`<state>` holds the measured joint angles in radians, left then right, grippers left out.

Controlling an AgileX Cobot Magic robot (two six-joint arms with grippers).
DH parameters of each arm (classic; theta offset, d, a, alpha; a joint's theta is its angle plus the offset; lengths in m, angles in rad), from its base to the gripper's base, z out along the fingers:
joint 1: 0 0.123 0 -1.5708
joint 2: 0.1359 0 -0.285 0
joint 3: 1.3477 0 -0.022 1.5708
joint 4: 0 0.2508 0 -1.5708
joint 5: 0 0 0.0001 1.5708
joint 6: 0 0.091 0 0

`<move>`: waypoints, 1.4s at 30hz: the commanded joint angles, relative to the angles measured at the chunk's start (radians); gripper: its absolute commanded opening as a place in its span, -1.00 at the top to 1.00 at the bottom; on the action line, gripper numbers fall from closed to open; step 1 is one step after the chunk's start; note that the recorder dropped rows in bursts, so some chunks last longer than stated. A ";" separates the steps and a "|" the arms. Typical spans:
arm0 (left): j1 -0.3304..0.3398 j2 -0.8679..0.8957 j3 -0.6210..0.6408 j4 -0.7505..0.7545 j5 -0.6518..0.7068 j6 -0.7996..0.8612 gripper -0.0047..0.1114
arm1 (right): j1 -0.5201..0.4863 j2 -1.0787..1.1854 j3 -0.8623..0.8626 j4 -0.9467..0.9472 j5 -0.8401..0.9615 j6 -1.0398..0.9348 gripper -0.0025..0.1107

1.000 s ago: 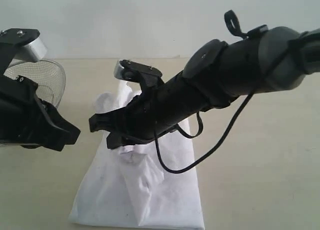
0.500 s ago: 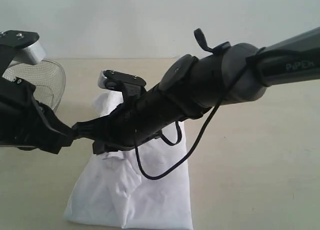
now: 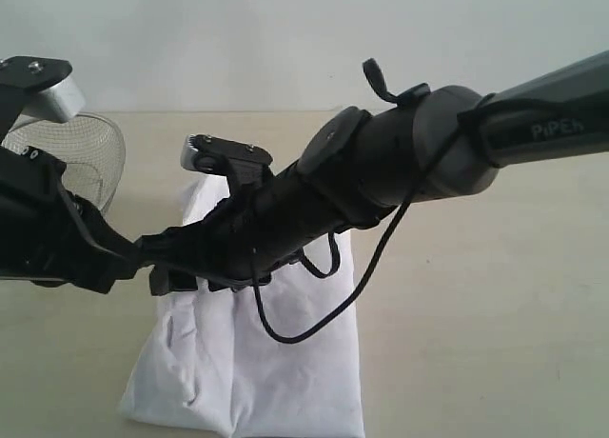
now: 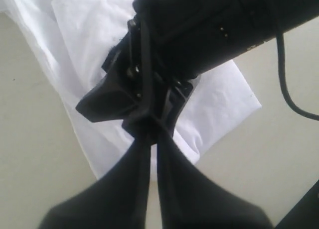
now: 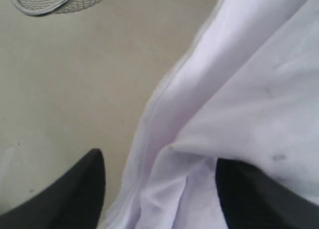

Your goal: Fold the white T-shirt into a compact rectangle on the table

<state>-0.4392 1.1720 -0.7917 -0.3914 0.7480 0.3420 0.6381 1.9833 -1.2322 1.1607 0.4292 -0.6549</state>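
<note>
The white T-shirt (image 3: 285,362) lies folded lengthwise into a narrow strip on the table (image 3: 476,314), plain side up. My right arm reaches across it to its left edge. There my right gripper (image 3: 164,274) is open low over the shirt's folded edge (image 5: 164,189), one fingertip (image 5: 84,189) over bare table and the other over cloth, with that edge between them. My left gripper (image 3: 131,255) is shut and empty, its tips (image 4: 152,134) almost touching the right gripper's head (image 4: 124,99) just off the shirt (image 4: 84,40).
A round wire-mesh basket (image 3: 90,157) stands at the back left behind my left arm, and its rim (image 5: 50,2) shows in the right wrist view. The right arm's loose black cable (image 3: 314,305) hangs over the shirt. Bare beige table (image 4: 35,149) surrounds the shirt.
My right gripper carried the shirt's raised fold leftward and down, then opened and let it go. The cloth now lies flatter. The left arm barely moved.
</note>
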 commanded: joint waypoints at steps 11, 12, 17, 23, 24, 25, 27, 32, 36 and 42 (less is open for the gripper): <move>0.001 -0.003 0.000 -0.001 0.035 -0.014 0.84 | -0.011 -0.144 -0.008 -0.117 -0.068 0.038 0.78; 0.001 -0.003 0.000 -0.001 0.035 -0.014 0.84 | -0.018 -0.159 -0.008 -0.138 -0.068 0.057 0.85; -0.001 0.024 0.000 -0.015 0.008 0.023 0.84 | -0.129 -0.219 0.063 -0.256 -0.081 0.236 0.96; -0.001 0.174 0.000 -0.204 -0.070 0.267 0.84 | -0.294 -0.276 0.199 -0.292 -0.083 0.257 0.96; -0.001 0.211 0.000 -0.249 -0.096 0.325 0.84 | -0.311 -0.286 0.218 -0.292 -0.083 0.253 0.96; -0.001 0.248 0.000 -0.277 -0.122 0.358 0.84 | -0.323 -0.293 0.235 -0.292 -0.083 0.251 0.96; -0.001 0.323 -0.012 -0.356 -0.152 0.440 0.84 | -0.339 -0.311 0.259 -0.298 -0.083 0.230 0.96; -0.001 0.489 -0.095 -0.491 -0.155 0.563 0.84 | -0.339 -0.340 0.273 -0.304 -0.088 0.216 0.96; -0.001 0.583 -0.179 -0.491 -0.180 0.570 0.84 | -0.339 -0.344 0.273 -0.304 -0.080 0.207 0.96; -0.003 0.669 -0.251 -0.493 -0.227 0.570 0.84 | -0.339 -0.344 0.273 -0.305 -0.059 0.191 0.96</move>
<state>-0.4392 1.8110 -1.0142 -0.8731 0.5373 0.9027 0.3051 1.6508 -0.9647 0.8644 0.3640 -0.4458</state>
